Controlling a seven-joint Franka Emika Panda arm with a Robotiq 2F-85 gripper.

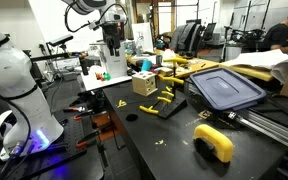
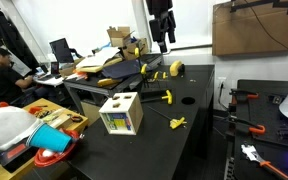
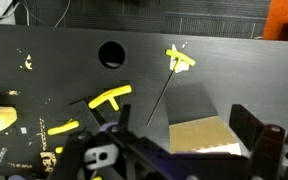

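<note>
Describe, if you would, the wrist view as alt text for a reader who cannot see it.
Open jaws hang over a black table, with a pale wooden box showing between them. Small yellow pieces lie scattered beyond it, among them a T-shaped piece, near a round hole in the tabletop.

Blk table (image 3: pixel 244 70); yel shapes (image 3: pixel 109 98) (bright); tan wood box (image 2: pixel 121 114); navy lid (image 1: pixel 224 88).

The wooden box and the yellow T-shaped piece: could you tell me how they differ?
The wooden box is pale and bulky; the yellow T-shaped piece is bright and slim. The box stands as a cube with cut-out openings; the piece lies flat. Both rest on the black table, apart from the gripper.
</note>
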